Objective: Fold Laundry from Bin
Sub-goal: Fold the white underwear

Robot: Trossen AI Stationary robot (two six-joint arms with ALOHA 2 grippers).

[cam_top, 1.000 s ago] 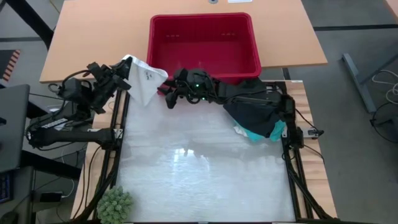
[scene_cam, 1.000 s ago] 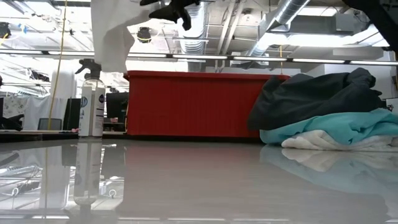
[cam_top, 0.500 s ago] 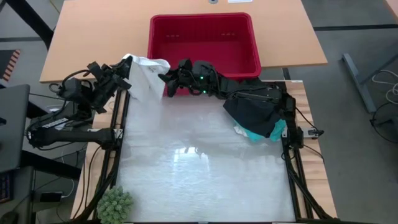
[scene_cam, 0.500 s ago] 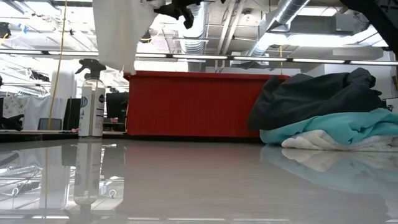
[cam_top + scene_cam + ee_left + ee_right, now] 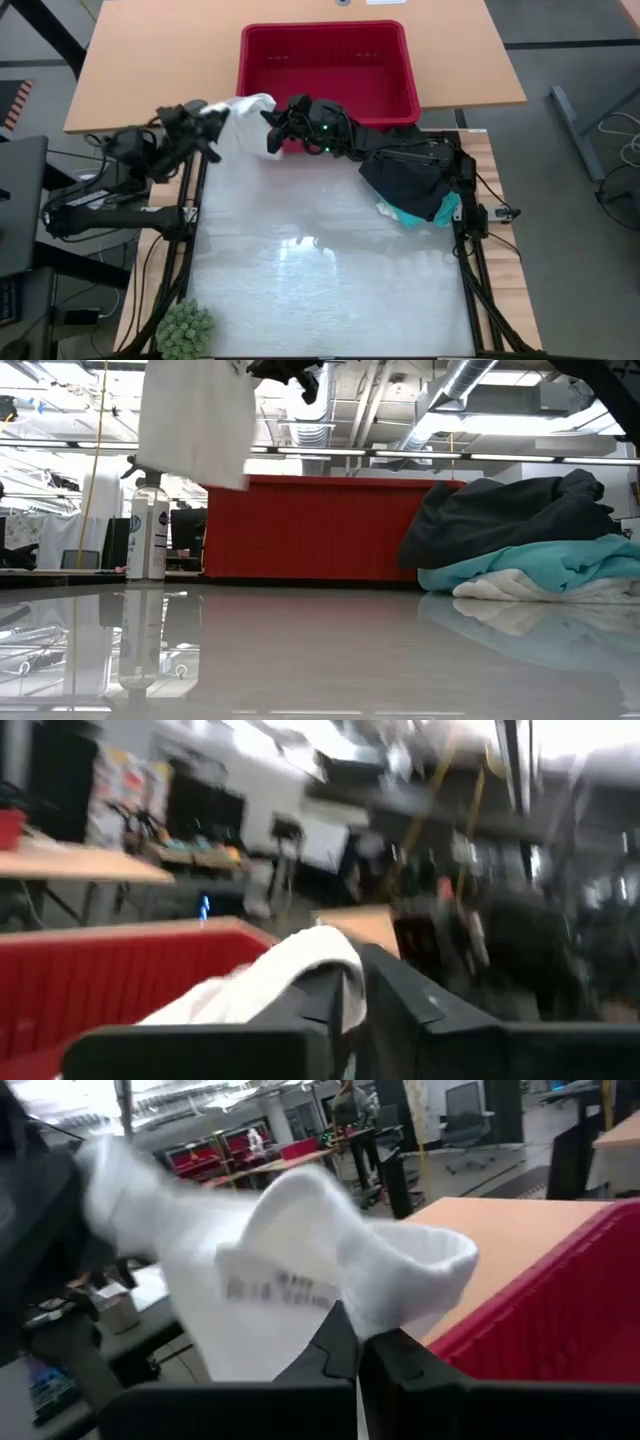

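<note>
A small white garment (image 5: pixel 238 118) with a printed label (image 5: pixel 275 1288) hangs in the air between my two grippers, by the near left corner of the red bin (image 5: pixel 328 62). My left gripper (image 5: pixel 207 120) is shut on its left end, my right gripper (image 5: pixel 268 128) on its right end. In the low view the garment (image 5: pixel 195 422) hangs above the table. A heap of black (image 5: pixel 405 165) and turquoise (image 5: pixel 440 212) laundry lies on the table's right side, over a white piece (image 5: pixel 505 588). My left gripper pinches a bunched fold of the white garment (image 5: pixel 318 958) between its two fingers, reaching nearly level from the table's left. The cloth hangs clear of the table. My right gripper pinches the garment's other end at a fold (image 5: pixel 345 1302) beside the label, level from the table's right. The cloth sags between the two grippers.
A spray bottle (image 5: pixel 147 525) stands at the far left beside the bin. A green plant (image 5: pixel 185 328) sits at the near left corner. The middle and near parts of the shiny table (image 5: pixel 320 280) hold nothing.
My right gripper has moved toward the far edge and up to the garment and shut on its right end. My left gripper has rolled and tipped. The garment, which hung in a point from the left gripper, now spreads wider between the two.
</note>
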